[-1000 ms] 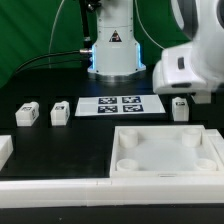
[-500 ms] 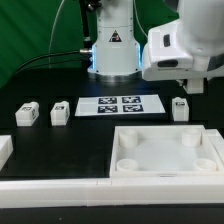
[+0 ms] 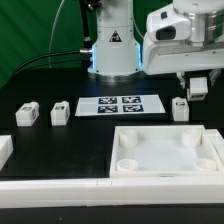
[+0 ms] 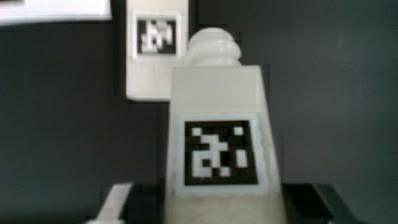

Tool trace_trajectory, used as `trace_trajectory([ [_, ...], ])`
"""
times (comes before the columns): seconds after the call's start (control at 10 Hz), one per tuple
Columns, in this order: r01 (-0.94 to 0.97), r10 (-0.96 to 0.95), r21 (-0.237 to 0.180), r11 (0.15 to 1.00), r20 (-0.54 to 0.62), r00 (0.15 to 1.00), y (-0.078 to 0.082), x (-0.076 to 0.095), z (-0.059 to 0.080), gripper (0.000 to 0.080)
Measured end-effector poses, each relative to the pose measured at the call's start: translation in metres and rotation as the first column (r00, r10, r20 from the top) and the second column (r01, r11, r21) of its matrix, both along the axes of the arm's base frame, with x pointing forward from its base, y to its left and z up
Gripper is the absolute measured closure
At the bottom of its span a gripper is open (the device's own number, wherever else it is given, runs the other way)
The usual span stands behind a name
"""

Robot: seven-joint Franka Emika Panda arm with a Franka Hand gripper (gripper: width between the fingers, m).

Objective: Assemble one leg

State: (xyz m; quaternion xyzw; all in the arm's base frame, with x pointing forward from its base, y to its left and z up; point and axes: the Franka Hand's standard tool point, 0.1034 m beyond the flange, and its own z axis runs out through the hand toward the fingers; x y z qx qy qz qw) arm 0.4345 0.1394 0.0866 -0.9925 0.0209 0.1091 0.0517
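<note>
My gripper hangs above the table at the exterior view's right. It is shut on a leg, a white block with a round knob and a square tag, which sits between the two dark fingers. In the exterior view this leg shows as a small white piece between the fingers. Another leg lies on the table just below, to the exterior view's left of the gripper. Two more legs lie at the left.
The marker board lies mid-table before the robot base. The large white square tray-like piece with round corner holes lies front right. A long white bar runs along the front. A white tagged block shows behind the held leg.
The hand has risen from low over the table at the right to higher up, and its fingers now show above the lying leg. The legs on the table have not moved.
</note>
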Motion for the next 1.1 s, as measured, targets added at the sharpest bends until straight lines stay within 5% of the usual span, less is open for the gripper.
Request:
trace_trajectory([
  [0.3, 0.002, -0.005, 0.011, 1.000, 0.221, 0.975, -0.005, 0.030, 0.017, 0.0508],
  [0.7, -0.107, 0.097, 0.024, 0.994, 0.249, 0.964, -0.017, 0.070, 0.028, 0.0508],
  [1.1, -0.094, 0.084, 0.016, 0.995, 0.326, 0.942, -0.017, 0.074, 0.026, 0.0508],
])
